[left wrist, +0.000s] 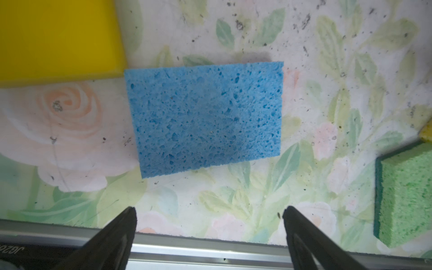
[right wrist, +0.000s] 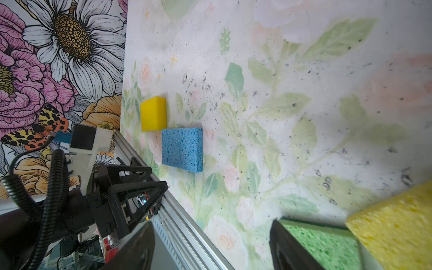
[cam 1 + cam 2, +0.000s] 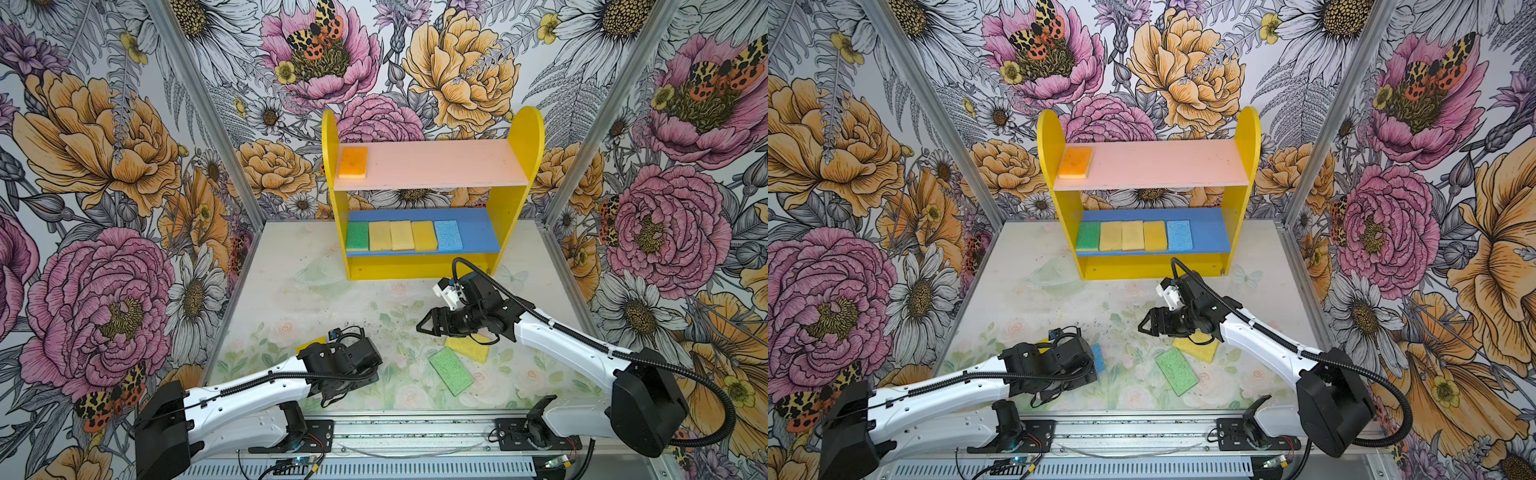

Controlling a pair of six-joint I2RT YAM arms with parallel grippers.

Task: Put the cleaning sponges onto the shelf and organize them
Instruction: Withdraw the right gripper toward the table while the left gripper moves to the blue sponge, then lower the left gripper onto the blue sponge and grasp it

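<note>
Blue up next: reaching for the blue sponge (image 1: 205,117) flat on the table (image 1: 327,98), close by the wide-open, empty left gripper (image 1: 209,210); go down over it, pinch its sides, then lift it to the shelf (image 3: 525,137), minding the open, empty right gripper (image 2: 211,223).

blue sponge (image 1: 205,117) flat, ctr | yellow sponge (image 1: 58,39) at its corner | green sponge (image 1: 406,198) apart | jaws wide, empty
</note>
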